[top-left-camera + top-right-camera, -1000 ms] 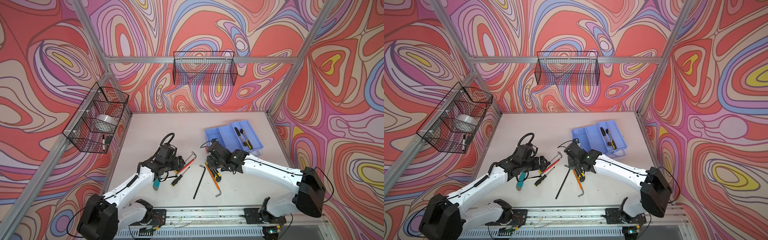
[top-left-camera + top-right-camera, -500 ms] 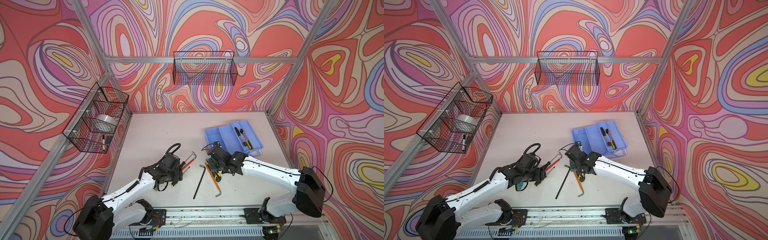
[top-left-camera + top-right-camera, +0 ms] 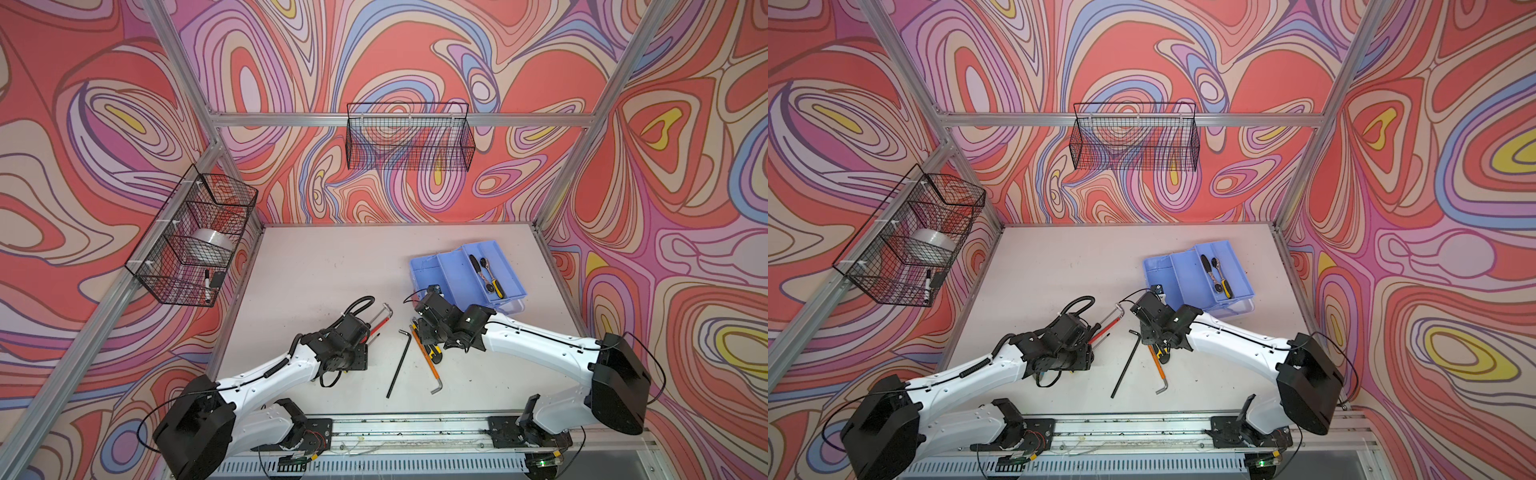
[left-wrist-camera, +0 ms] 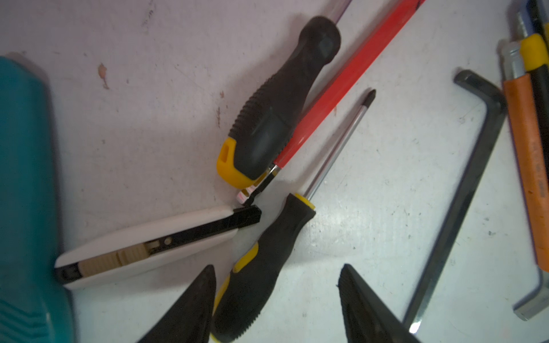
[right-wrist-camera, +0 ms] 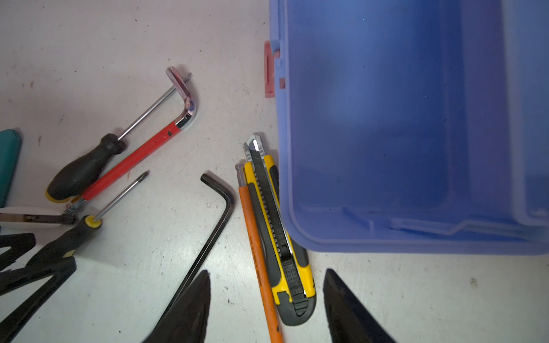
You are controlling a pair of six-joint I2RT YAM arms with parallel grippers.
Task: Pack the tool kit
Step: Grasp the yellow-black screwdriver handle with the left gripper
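Down at the bench (image 3: 316,266), left fingers (image 4: 190,306) spread astride the black-and-yellow screwdriver (image 4: 267,258) handle, not pinching it. Right fingers (image 5: 350,308) likewise spread, flanking the butt of the yellow utility knife (image 5: 279,237) and an orange-sleeved hex key (image 5: 257,252). Just beside the knife, the open blue toolbox (image 3: 432,270), toward the bench's right rear.

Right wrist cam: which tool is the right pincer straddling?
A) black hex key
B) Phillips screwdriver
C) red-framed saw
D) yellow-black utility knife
D: in the right wrist view the right pincer, jaws open, straddles the butt end of the yellow-black utility knife, which lies on the table against the blue box and is not yet gripped.
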